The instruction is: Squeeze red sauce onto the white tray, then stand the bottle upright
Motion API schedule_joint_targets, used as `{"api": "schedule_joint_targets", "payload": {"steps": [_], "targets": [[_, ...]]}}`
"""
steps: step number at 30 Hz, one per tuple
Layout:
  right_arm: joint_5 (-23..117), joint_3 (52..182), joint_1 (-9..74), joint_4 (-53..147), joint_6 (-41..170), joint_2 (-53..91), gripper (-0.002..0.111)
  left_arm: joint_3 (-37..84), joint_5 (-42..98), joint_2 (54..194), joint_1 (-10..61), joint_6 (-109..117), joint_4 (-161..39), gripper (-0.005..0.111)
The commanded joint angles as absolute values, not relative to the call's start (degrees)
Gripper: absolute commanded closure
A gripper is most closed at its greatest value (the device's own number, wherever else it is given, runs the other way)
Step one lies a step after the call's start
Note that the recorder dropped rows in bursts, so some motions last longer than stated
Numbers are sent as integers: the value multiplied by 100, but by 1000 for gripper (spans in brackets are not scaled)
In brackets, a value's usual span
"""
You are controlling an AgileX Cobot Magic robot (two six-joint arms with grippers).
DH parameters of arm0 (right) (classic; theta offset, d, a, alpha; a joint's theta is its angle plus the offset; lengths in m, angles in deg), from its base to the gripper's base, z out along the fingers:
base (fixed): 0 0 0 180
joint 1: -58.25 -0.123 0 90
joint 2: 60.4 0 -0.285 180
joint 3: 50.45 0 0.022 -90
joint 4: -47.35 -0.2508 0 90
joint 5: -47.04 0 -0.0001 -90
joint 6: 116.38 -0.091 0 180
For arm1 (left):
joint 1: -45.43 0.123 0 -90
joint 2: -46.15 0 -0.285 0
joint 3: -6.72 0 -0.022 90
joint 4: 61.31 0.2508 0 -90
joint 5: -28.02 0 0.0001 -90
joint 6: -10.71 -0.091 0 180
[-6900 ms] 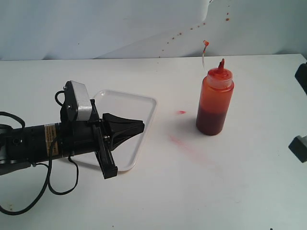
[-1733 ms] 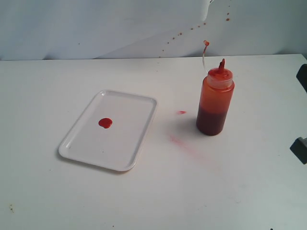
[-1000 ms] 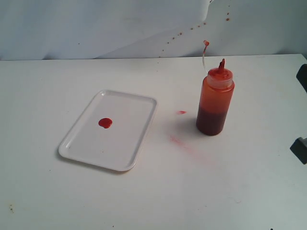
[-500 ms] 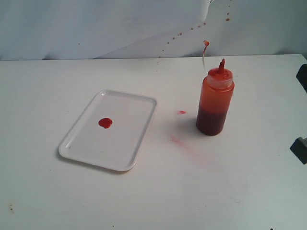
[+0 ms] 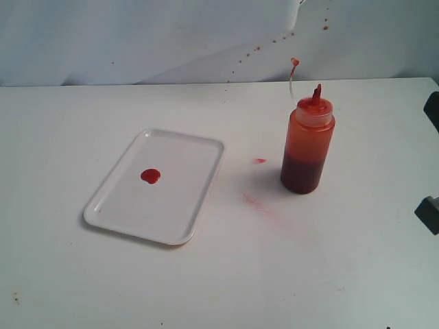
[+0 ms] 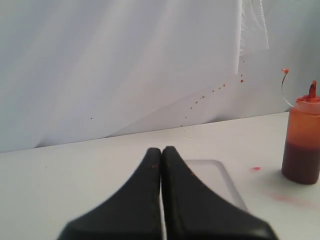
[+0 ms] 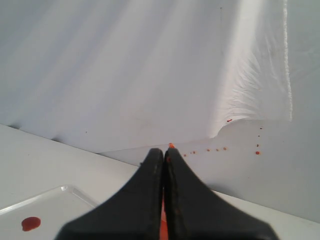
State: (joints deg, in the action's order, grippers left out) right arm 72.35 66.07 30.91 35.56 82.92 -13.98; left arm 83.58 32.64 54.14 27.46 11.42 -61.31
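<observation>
Exterior view: the sauce (image 5: 151, 176) sits as one round blob on the tray (image 5: 180, 209), left of its middle. The bottle (image 5: 307, 147) stands upright on the tabletop (image 5: 322, 267), well apart to the tray's right, nozzle up, cap (image 5: 295, 62) raised on its thin strap. I judge both steps done, with nothing left. Faint smears (image 5: 259, 203) lie between tray and bottle. I cannot make out either hand here.

Left wrist view: my left hand (image 6: 161, 150) is pressed together and empty. It points over the tray's far end, with the bottle off to one side. The blob is hidden behind it.

Right wrist view: my right hand (image 7: 164, 151) is likewise pressed together, holding nothing. This view shows the blob, but the bottle is only an orange sliver behind the hand.
</observation>
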Motion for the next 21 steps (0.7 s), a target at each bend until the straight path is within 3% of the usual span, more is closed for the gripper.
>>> {"api": "schedule_joint_targets", "payload": {"steps": [1, 15, 21], "targets": [[7227, 6578, 3076, 3620, 8313, -1430, 108, 8394, 3424, 5394, 2717, 1209, -6131, 106], [7227, 6578, 3076, 3620, 8313, -1430, 108, 8394, 4488, 5394, 2738, 1196, -6049, 106], [7227, 6578, 3076, 3620, 8313, -1430, 108, 8394, 4497, 5394, 3305, 1196, -6026, 106]]}}
